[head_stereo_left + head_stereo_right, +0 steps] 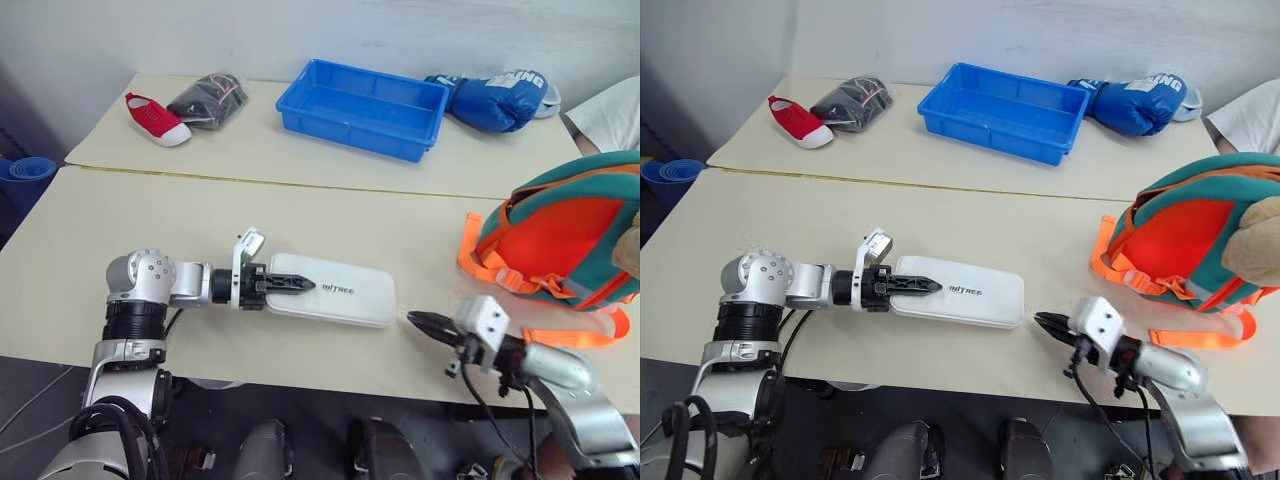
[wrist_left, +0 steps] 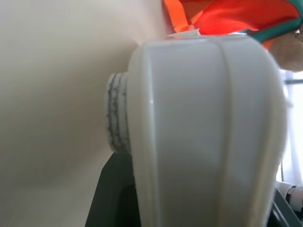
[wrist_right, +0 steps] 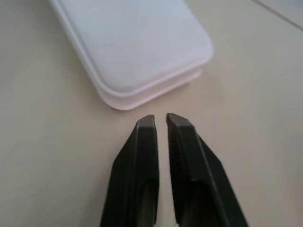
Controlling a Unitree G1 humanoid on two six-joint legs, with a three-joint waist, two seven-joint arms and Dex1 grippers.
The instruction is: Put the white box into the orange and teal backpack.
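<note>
The white box point(image 1: 345, 293) lies flat near the front edge of the near table, its dark lettering facing up. My left gripper point(image 1: 308, 289) reaches in level from the left, and its jaws clamp the box's left end, one black finger lying along the top. The left wrist view has the box point(image 2: 203, 132) pressed close between the fingers. My right gripper point(image 3: 161, 118) hovers just off the box's right end point(image 3: 132, 42), closed with nothing in its jaws. The orange and teal backpack point(image 1: 560, 240) sits at the right with a tan plush toy point(image 1: 1252, 240) on it.
On the far table are a blue tray point(image 1: 362, 128), a blue boxing glove point(image 1: 495, 98), a red shoe point(image 1: 155, 118) and a dark bagged item point(image 1: 208, 100). A person's white sleeve point(image 1: 610, 115) shows at the back right. Orange straps point(image 1: 495, 272) trail toward my right gripper.
</note>
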